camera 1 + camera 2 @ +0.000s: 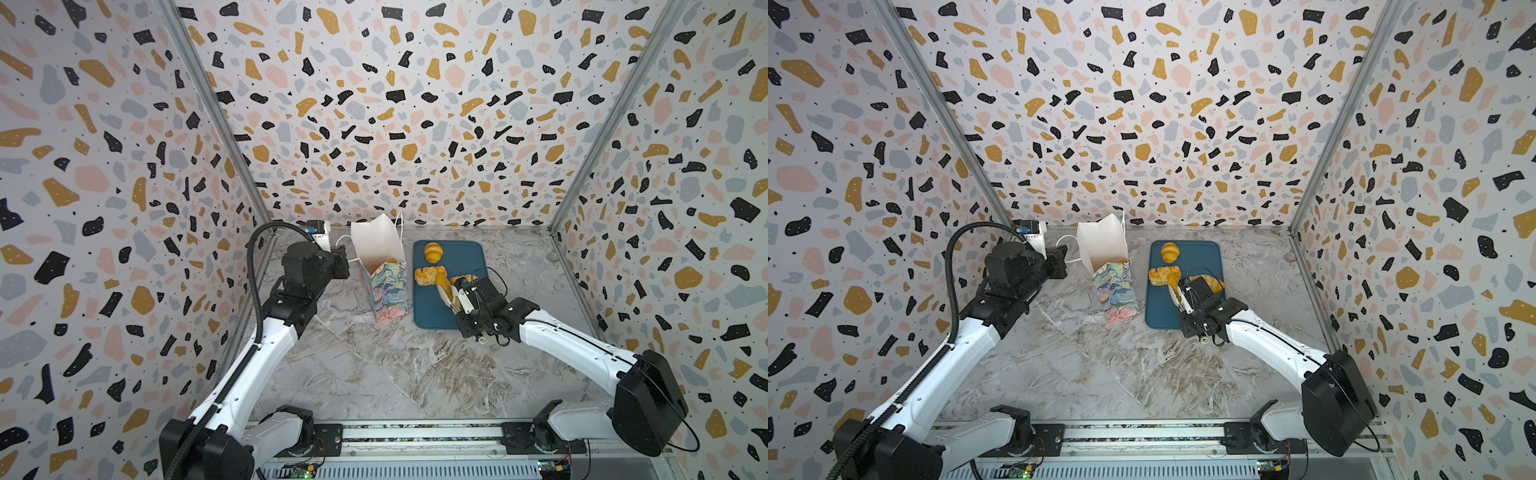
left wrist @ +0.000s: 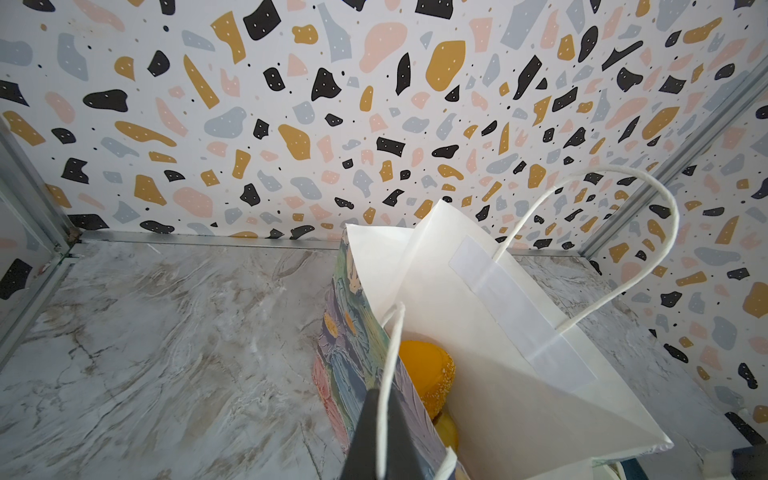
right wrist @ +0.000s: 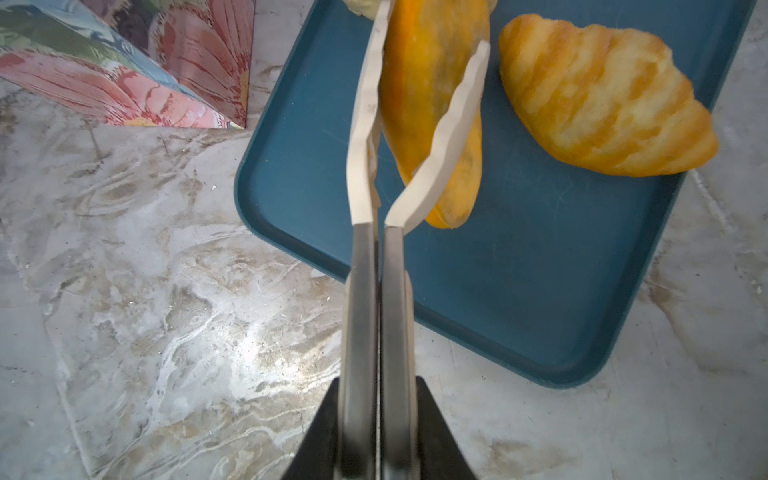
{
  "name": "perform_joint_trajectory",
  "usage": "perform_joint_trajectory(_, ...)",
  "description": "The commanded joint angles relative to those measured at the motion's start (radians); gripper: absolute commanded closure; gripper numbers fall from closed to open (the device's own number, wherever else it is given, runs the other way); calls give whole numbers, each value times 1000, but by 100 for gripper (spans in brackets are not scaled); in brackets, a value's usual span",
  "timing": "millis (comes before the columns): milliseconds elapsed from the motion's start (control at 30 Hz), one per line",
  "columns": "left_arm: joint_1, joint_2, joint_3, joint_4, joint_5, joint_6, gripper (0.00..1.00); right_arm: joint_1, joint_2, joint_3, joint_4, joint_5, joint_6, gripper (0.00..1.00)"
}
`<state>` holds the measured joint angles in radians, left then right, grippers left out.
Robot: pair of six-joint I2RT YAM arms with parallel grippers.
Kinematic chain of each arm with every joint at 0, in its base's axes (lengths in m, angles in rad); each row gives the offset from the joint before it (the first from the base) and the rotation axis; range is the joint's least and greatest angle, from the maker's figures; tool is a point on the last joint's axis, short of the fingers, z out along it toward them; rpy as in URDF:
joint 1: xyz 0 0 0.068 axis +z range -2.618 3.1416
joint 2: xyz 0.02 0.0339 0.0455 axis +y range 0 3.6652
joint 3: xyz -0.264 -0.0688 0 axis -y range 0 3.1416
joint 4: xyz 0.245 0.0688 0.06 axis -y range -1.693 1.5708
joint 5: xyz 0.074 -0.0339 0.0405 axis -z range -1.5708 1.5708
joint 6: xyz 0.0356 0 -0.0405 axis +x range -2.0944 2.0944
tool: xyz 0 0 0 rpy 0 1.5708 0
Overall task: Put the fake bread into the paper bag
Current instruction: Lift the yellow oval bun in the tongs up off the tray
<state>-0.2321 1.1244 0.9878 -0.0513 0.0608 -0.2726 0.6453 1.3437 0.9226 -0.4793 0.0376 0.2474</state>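
Basically clamping beige-tipped steel tongs [image 3: 365, 104] nearly shut around the oblong orange toy loaf [image 3: 428, 62] over the dark-blue tray [image 3: 540, 270]; pinching the white cord handle [image 2: 388, 374] of the floral paper bag [image 2: 498, 415], probably to hold it open.

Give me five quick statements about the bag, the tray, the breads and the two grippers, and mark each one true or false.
1. The bag stands left of the tray in both top views. True.
2. The bag is empty. False: a crumbed loaf lies inside.
3. The right gripper holds tongs clamped on an oblong loaf. True.
4. The tray is red. False: it is dark blue.
5. The left gripper holds the tongs. False: it is shut at the bag's rim.
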Motion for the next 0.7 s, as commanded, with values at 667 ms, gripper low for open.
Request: perform_joint_trajectory(667, -9, -7, -5, 14, -15, 10, 100, -6, -197, 59, 74, -45, 70, 90)
